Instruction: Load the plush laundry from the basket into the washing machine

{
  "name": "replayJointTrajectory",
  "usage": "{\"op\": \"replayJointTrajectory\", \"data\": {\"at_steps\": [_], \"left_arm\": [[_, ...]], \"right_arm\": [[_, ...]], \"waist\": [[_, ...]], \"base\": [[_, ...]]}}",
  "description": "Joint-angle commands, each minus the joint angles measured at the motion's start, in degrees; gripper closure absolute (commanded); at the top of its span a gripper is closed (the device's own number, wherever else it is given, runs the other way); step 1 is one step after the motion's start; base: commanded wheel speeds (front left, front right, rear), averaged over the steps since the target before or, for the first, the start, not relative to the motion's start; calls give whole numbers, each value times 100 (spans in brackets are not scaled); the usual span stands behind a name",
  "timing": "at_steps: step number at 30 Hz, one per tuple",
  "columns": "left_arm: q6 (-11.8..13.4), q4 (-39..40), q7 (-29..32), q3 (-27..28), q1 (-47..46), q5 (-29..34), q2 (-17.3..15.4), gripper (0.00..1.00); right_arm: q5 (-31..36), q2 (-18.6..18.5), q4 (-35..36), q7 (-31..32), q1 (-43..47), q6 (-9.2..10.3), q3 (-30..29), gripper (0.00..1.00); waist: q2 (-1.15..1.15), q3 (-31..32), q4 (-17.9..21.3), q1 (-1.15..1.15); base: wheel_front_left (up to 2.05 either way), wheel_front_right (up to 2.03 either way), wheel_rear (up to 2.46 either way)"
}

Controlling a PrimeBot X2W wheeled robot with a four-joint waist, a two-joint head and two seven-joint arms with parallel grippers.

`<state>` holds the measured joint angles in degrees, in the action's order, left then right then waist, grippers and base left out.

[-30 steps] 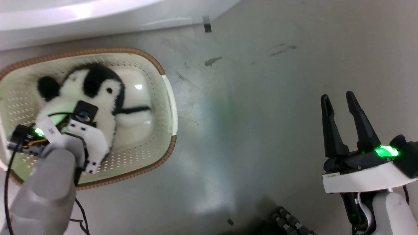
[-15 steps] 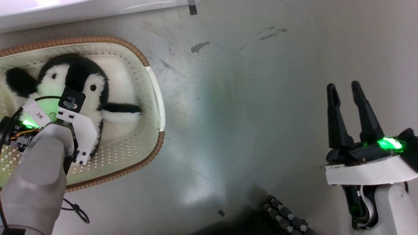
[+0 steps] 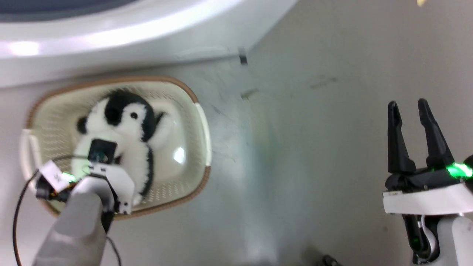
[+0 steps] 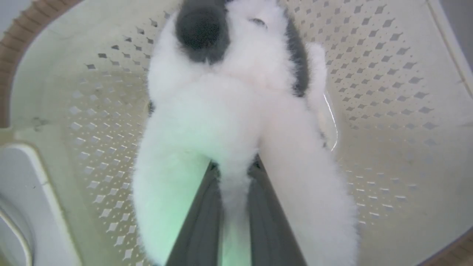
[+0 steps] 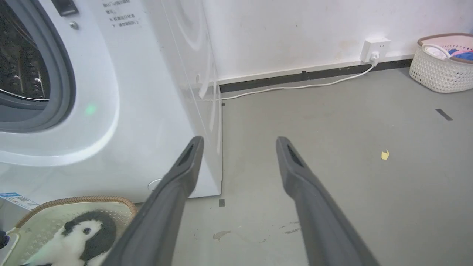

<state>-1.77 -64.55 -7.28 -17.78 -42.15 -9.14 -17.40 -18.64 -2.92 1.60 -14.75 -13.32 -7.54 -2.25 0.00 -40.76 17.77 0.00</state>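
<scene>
One thing to move here: the fluffy black-and-white plush toy. It's sitting in the cream perforated plastic basket with the brown rim, not out of it yet. The left pincer has its two dark fingers pinched shut on a fold of white fur low on the body, with fluff bulging out either side. The toy's head lies straight ahead, past the fingertips.

What's changed in the last second: the head camera swung about, so ignore the whole-picture shift. Inside the basket, though, the toy was sprawled flat with a black flipper stretched out sideways. Now it's bunched up toward the pincer and the flipper is drawn in. I'd read that as the grip having bitten and the lift just starting. Can't tell whether it's off the basket bottom yet.

The pale grey left forearm comes in over the near rim, wrist tipped so the pincer points down into the basket.

The right pincer is spread apart and empty, fingers up, well off to the side over the bare grey floor.

The big white front-loading washing machine stands ahead and left of that pincer, just behind the basket, with its grey door ring and steel drum showing.

Next the toy needs raising clear of the rim. A pinch of fur that small could slip, I reckon.
</scene>
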Motion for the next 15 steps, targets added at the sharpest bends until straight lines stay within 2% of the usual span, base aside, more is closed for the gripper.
{"op": "replayJointTrajectory", "data": {"at_steps": [1,5,9,15], "left_arm": [[-32,13,-222,22,101,-56,51,100],[-145,207,-705,-4,463,-153,273,100],[-190,537,-762,-19,754,-191,400,100],[-45,2095,-770,-2,1793,-65,421,100]], "right_arm": [[72,4,-6,-25,94,5,-71,0],[323,4,-19,-25,413,5,-271,0],[423,4,-17,-25,606,5,-348,0],[567,4,-11,-25,914,5,-368,0]], "waist": [[0,658,-415,0],[0,1446,-792,0],[0,1859,-983,0],[0,2549,-1215,0]], "base": [[0,0,0],[0,0,0],[0,0,0],[0,0,0]]}}
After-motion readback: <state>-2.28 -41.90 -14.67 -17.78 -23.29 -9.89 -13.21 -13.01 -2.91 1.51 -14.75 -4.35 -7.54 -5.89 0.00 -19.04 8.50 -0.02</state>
